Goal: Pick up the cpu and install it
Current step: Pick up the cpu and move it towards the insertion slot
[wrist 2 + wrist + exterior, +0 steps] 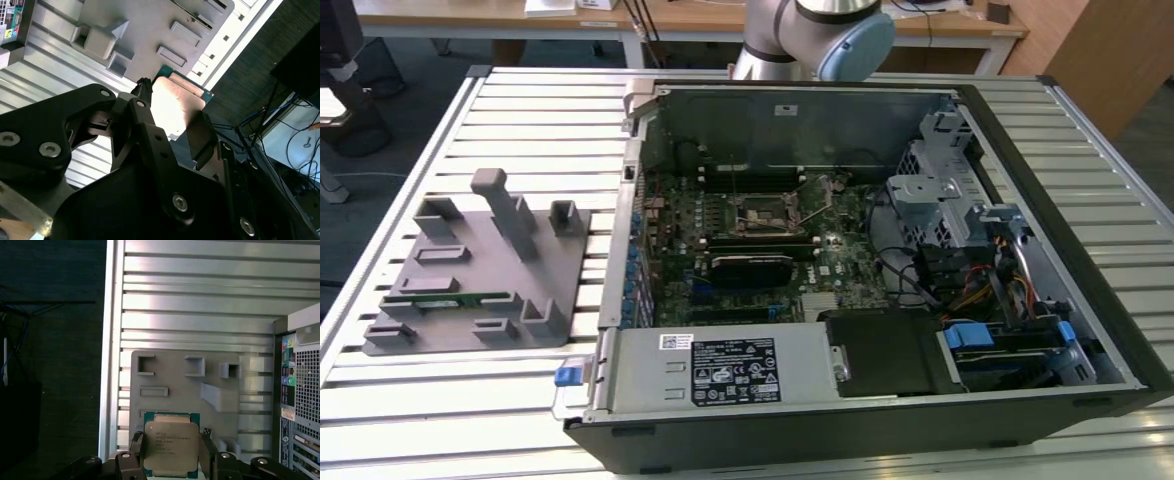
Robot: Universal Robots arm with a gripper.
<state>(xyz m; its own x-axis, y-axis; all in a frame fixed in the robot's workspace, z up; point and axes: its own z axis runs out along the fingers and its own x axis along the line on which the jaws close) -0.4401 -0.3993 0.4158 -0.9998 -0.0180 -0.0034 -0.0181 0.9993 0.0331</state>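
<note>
In the first wrist view the gripper (171,455) is closed on the cpu (170,447): its two black fingers (208,452) press on two opposite edges of the chip, and the silver-grey metal lid faces the camera. Several small lines of dark print stand on this lid, and a green board rim shows around it. Behind the held chip lies the grey fixture plate (175,375) with its empty rectangular pockets, on the slatted metal table (200,295). The second wrist view shows the same grip from the other side, with the pale lid shining brightly between the fingers. In the exterior view the fixture plate lies at the exterior view's left, and a long green memory stick (447,298) rests in one of its slots. The open computer case (1067,250) fills the middle, with the motherboard (841,260) inside and the square socket frame (767,212) near its centre. A white printed label sits on the power supply (720,370).
</note>
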